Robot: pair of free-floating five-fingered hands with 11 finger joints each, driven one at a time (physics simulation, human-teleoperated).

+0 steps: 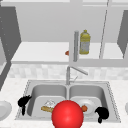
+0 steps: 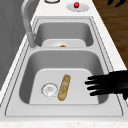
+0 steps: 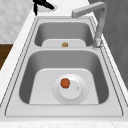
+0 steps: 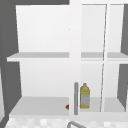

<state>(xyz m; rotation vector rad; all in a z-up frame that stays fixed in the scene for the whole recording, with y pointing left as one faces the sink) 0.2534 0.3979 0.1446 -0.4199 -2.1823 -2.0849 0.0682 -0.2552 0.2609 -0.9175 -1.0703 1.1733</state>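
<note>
**Fig. Double sink, four views, both hands idle.**

(a) L. hand: the left hand (image 1: 24,101) hangs at the left front corner of the sink (image 1: 45,82). In the left side view its fingers (image 2: 96,83) are straight and apart. They reach in over the front rim of the left basin (image 2: 32,75), above the floor of the basin. They hold nothing and touch nothing.

(b) Nearest item: a bread roll (image 2: 64,87) lies flat on the floor of the left basin, just beside the drain (image 2: 49,89). It lies near the fingertips but apart from them.

(c) R. hand: the right hand (image 1: 102,113) hovers at the front rim of the right basin (image 3: 27,75), toward its right corner. Whether it is apart or together cannot be told. Nothing shows in its grasp.

(d) R. basin: a white plate (image 3: 77,96) rests on the floor of this basin, w/ an orange fruit (image 3: 65,83) on it, left of centre.

(e) Other items:
- The faucet (image 1: 68,75) stands behind the divider, spout swung toward the right basin.
- A big red ball (image 1: 67,114) sits in the foreground of the front view, covering the sink's front rim.
- A side plate (image 1: 4,109) lies on the surface left of the sink.
- A far plate (image 2: 83,8) w/ a small red item (image 2: 76,4) lies on the surface at the right end.
- A yellow bottle (image 4: 85,96) stands upright on the cabinet's lower shelf (image 4: 37,106).

(f) Status: nothing is grasped or lifted. The roll and the fruit each lie in their own basin.
</note>
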